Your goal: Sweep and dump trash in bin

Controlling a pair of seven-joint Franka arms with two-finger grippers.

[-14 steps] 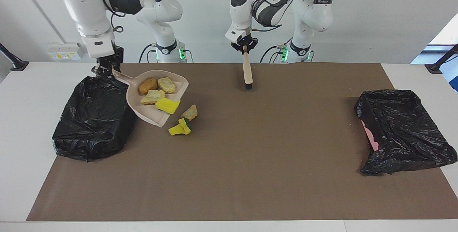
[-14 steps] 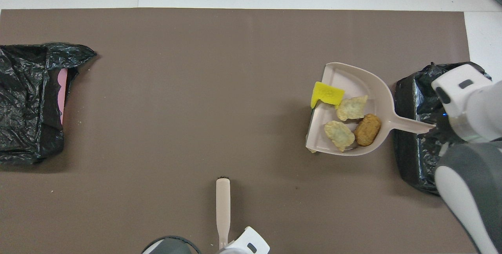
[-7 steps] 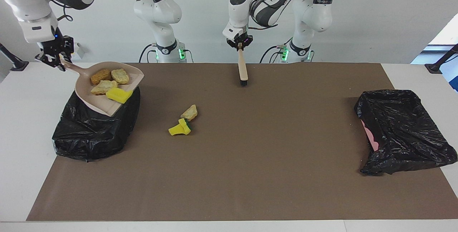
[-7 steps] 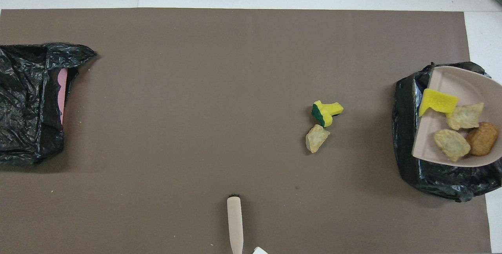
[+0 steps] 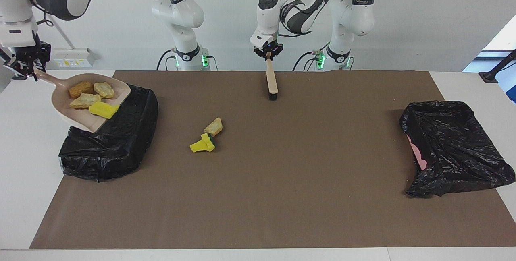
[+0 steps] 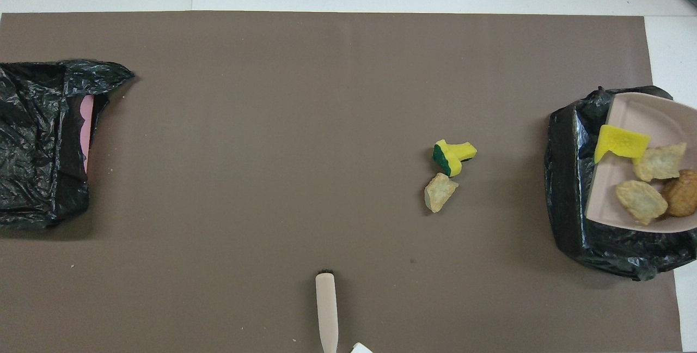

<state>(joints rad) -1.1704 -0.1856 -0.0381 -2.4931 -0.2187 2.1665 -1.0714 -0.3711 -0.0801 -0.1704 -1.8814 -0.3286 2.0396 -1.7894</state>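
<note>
I am at the dumping step. My right gripper (image 5: 25, 67) is clamped on the handle of the beige dustpan (image 5: 86, 106), holding it in the air over the black-bagged bin (image 5: 117, 140) that sits at the right arm's end of the brown mat (image 5: 282, 180). The pan tilts with its open lip lowest, over the bin's mouth. Four scraps of the trash ride in it: an orange-brown lump (image 5: 80, 89), two pale foam chunks (image 5: 104, 89), and a bright yellow sponge piece (image 5: 103, 109) at the lip.

My judgement is that the next move calls for tipping the pan more steeply, lip down, until all four slide into the bag, while keeping the lip inside the bin's rim so nothing spills onto the mat.

My left gripper (image 5: 268, 53) is closed on the handle of the brush (image 5: 271, 81), which hangs bristles-down over the mat's edge nearest the robots, about midway along it; this arm waits.

Two scraps are not yet collected: a green-backed yellow sponge (image 5: 202, 144) and a pale foam chunk (image 5: 213, 126) just beside it, lying on the mat between the bin and the mat's middle. They will need another sweep.

A second black-bagged bin (image 5: 455, 148) sits at the left arm's end of the mat, well apart from everything. Nothing blocks the dump; the loose, crumpled bag is the only thing that could catch the pan's lip.
</note>
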